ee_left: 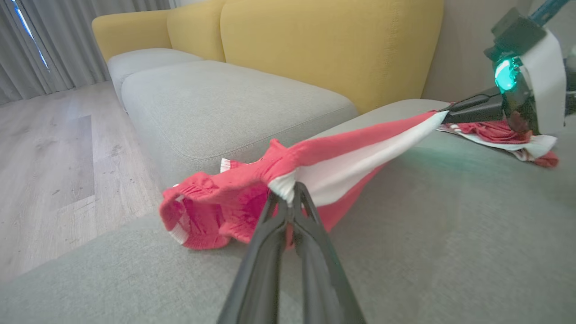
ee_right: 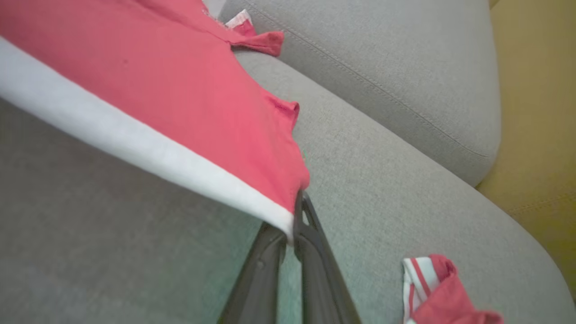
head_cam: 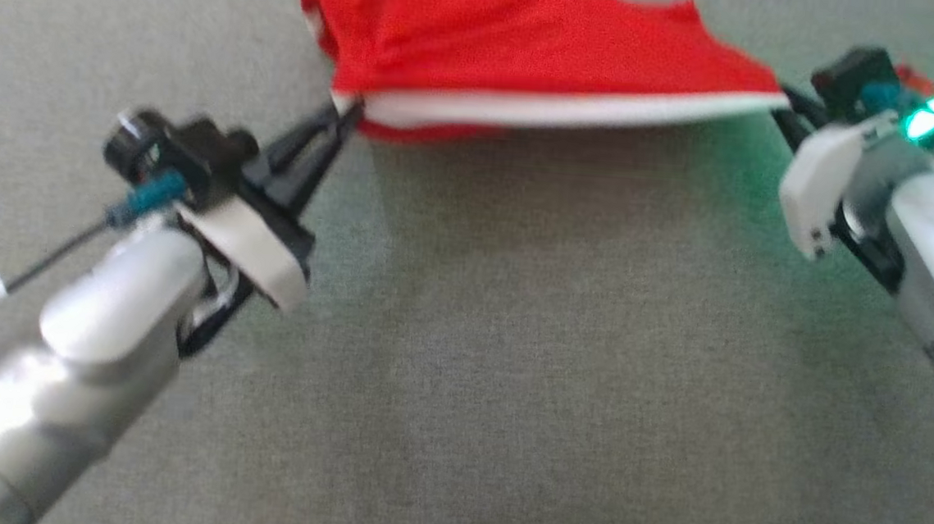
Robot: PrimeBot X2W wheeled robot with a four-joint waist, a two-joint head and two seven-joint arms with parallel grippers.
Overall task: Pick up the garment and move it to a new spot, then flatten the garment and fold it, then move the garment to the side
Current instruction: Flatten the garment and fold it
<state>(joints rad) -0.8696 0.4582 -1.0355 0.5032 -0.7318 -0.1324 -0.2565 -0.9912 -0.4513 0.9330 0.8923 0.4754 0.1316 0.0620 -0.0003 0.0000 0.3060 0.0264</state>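
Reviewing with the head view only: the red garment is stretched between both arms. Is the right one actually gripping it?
Observer: Yes; the right wrist view shows the right gripper with its fingers closed on the garment at the white hem's corner.
Operator: What's the red behind that wrist?
Observer: A separate red cloth with white stripes, lying on the cushion.
Operator: Cushion?
Observer: A grey sofa seat, with a yellow backrest behind it.

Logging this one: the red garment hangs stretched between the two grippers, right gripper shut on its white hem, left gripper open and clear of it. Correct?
Not quite: the left gripper is also shut on the white hem of the garment, as the left wrist view shows; the rest holds.
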